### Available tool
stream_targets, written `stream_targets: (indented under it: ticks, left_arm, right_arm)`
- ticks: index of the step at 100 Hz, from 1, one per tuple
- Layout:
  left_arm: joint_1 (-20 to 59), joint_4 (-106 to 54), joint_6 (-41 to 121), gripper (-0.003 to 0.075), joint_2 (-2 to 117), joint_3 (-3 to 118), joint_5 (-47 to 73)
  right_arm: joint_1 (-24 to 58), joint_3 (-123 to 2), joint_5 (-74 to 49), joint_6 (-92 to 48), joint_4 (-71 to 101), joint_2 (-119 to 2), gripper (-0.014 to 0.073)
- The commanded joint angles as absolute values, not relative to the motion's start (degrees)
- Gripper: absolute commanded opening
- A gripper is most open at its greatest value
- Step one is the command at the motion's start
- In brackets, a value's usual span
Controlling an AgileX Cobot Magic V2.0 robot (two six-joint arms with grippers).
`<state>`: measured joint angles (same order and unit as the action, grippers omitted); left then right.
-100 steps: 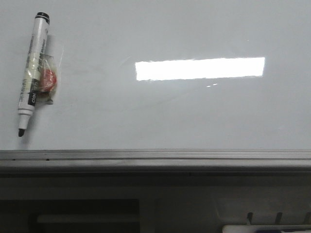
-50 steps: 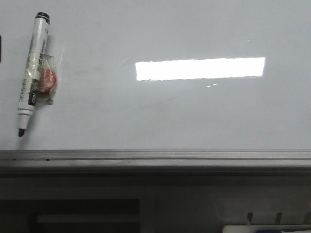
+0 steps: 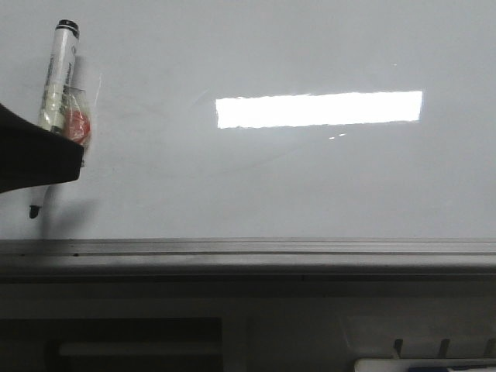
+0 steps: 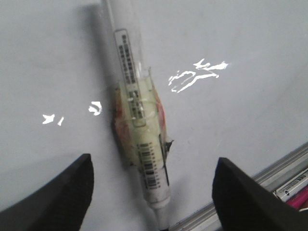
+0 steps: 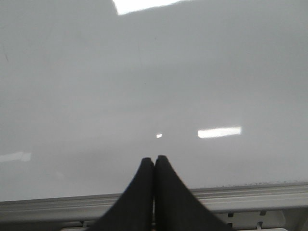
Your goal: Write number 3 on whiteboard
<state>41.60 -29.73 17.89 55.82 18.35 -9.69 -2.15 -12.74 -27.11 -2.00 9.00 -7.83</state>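
The whiteboard (image 3: 310,178) is a glossy pale grey board with a grey rail along its near edge; no number 3 shows on it. A white marker pen (image 3: 60,77) with a taped orange and yellow wad lies at the board's left, tip toward the rail. My left gripper (image 4: 153,187) is open and hovers above the marker (image 4: 139,125), one finger on each side, not touching it. In the front view only a dark part of it (image 3: 35,155) shows, covering the marker's lower half. My right gripper (image 5: 154,161) is shut and empty above the bare board near the rail.
A bright rectangular light reflection (image 3: 318,108) lies across the board's middle. The grey metal rail (image 3: 248,252) runs along the near edge, with a dark shelf and a white tray corner (image 3: 422,364) below it.
My left gripper has come in from the left and now covers the marker's lower half in the front view. The marker has not moved.
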Motion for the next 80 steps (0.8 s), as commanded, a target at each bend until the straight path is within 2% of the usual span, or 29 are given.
stream_targets:
  ticks: [1, 14, 24, 31, 44, 60, 80]
  left_arm:
    - [41.94, -30.76, 17.5, 0.0483, 56.87, 20.54, -13.98]
    - [41.94, -31.22, 17.5, 0.0461, 58.55, 20.66, -13.27]
    - [41.94, -34.65, 17.5, 0.0372, 59.19, 20.66, -11.27]
    - [41.94, -35.36, 17.5, 0.0262, 59.36, 20.43, -10.45]
    - [41.94, -35.24, 17.5, -0.002, 59.72, 20.38, -8.34]
    - [41.94, -35.11, 17.64, -0.002, 59.72, 20.38, -6.58]
    - [41.94, -32.94, 17.64, -0.002, 59.5, 20.5, -4.6]
  right_arm:
    - [-2.54, -14.7, -22.05, -2.13, 9.21, -9.03, -0.0061]
    - [-2.54, -14.7, -22.05, -2.13, 9.21, -9.03, -0.0061]
    - [-2.54, -14.7, -22.05, -2.13, 9.21, -9.03, -0.0061]
    - [-2.54, -14.7, -22.05, -2.13, 9.21, -9.03, -0.0061]
    - [-2.54, -14.7, -22.05, -2.13, 9.21, -9.03, -0.0061]
    - [-2.54, -15.38, -21.34, -2.13, 10.62, -9.14, -0.0061]
    - [-0.58, -19.06, -27.66, -8.08, 12.93, -11.54, -0.0061]
